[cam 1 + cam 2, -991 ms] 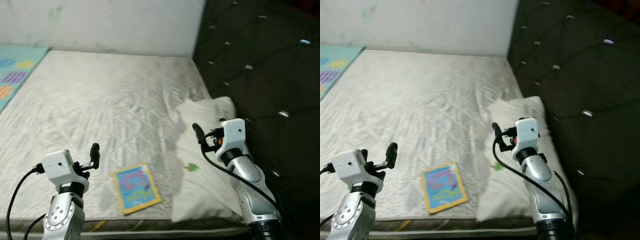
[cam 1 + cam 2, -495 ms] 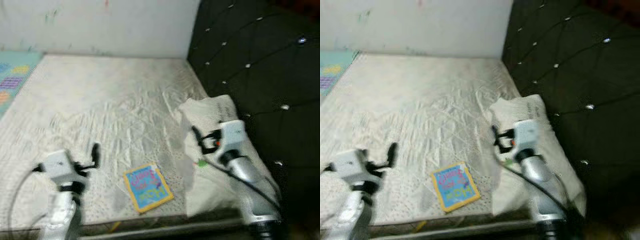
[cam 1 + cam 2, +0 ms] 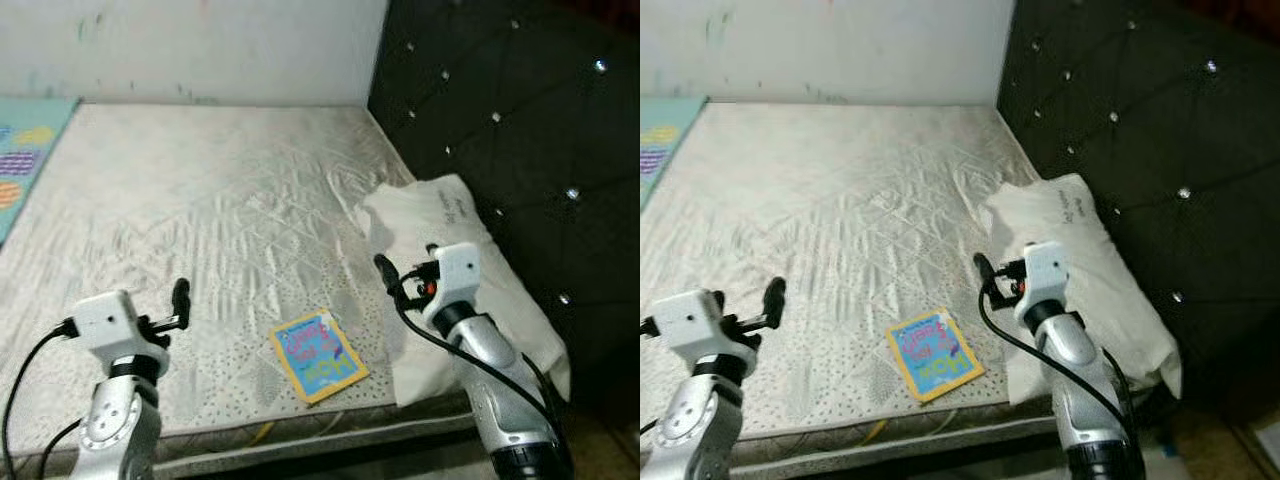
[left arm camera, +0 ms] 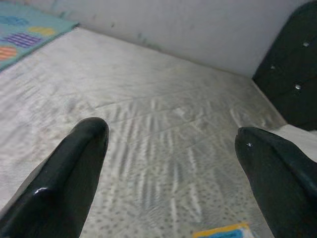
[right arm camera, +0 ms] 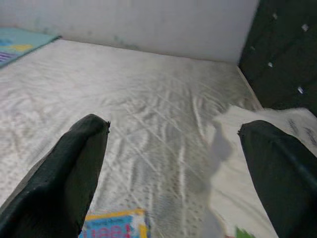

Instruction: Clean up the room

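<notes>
Book (image 3: 318,355) flat on mattress (image 3: 200,220) | both arms raised — left gripper (image 4: 173,163), right gripper (image 5: 173,163) fingers wide (empty)

place: a bedroom in someone's home, pretty clearly
bed: bare quilted mattress (image 3: 220,230) takes up most of the scene, no sheet on it, lies ahead of and under both sets of fingers
headboard: dark tufted headboard (image 3: 500,120) with shiny studs, off past the right fingers
pillow: white pillow (image 3: 460,270) lying against the headboard, right beside the right fingers
wall: plain white wall (image 3: 200,45) with a few scuffs, far beyond the fingertips
kid stuff: colourful book (image 3: 318,355) near the mattress edge, between the two sets of fingers, plus a bright play mat (image 3: 25,150) well out past the left fingers, so probably a family place
</notes>
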Robot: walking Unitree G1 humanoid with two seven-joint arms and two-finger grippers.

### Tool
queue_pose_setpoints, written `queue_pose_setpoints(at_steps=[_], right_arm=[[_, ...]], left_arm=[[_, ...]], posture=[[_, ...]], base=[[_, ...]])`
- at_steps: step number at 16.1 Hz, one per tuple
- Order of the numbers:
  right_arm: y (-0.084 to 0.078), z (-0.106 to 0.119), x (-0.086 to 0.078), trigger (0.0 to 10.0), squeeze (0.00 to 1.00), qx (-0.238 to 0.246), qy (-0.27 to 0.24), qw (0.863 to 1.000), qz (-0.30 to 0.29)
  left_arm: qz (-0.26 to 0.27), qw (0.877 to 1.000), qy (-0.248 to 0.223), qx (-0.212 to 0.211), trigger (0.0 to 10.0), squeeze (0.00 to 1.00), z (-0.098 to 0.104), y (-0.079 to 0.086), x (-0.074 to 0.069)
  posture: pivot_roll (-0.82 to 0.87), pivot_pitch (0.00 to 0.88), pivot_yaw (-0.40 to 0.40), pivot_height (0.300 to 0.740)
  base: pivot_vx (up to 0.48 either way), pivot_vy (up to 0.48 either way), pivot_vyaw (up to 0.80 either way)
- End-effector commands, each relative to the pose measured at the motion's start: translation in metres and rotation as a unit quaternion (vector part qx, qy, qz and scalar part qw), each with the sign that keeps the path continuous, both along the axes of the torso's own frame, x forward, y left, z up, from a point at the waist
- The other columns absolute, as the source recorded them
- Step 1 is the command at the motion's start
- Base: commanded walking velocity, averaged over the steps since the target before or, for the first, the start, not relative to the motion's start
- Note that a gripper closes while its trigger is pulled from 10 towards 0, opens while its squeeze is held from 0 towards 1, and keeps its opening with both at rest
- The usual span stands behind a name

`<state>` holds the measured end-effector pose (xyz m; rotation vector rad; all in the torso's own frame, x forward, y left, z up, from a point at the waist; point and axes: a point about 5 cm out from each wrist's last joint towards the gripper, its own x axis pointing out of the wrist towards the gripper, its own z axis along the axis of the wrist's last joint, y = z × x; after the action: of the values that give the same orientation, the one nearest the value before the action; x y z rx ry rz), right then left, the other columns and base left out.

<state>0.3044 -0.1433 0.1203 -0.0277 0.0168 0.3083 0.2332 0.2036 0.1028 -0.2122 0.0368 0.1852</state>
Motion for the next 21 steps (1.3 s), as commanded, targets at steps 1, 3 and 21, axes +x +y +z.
queue_pose_setpoints(at_steps=[1, 3, 21], right_arm=[[-0.005, 0.002, 0.000, 10.0, 0.00, 0.001, -0.003, 1.000, -0.004], [-0.004, 0.002, 0.001, 10.0, 0.00, 0.000, -0.001, 1.000, -0.002], [-0.002, 0.000, -0.015, 10.0, 0.00, 0.043, 0.022, 0.999, -0.017]], left_arm=[[-0.003, 1.000, 0.003, -0.004, 10.0, 0.00, 0.000, -0.005, 0.001], [-0.002, 1.000, 0.003, -0.004, 10.0, 0.00, 0.000, -0.005, 0.001], [-0.025, 1.000, -0.009, -0.005, 10.0, 0.00, 0.007, -0.009, -0.007]], posture=[[-0.05, 0.042, -0.052, 0.740], [-0.05, 0.042, -0.052, 0.740], [-0.06, 0.128, -0.056, 0.740]], base=[[0.000, 0.000, 0.00], [0.000, 0.000, 0.00], [0.000, 0.000, 0.18]])
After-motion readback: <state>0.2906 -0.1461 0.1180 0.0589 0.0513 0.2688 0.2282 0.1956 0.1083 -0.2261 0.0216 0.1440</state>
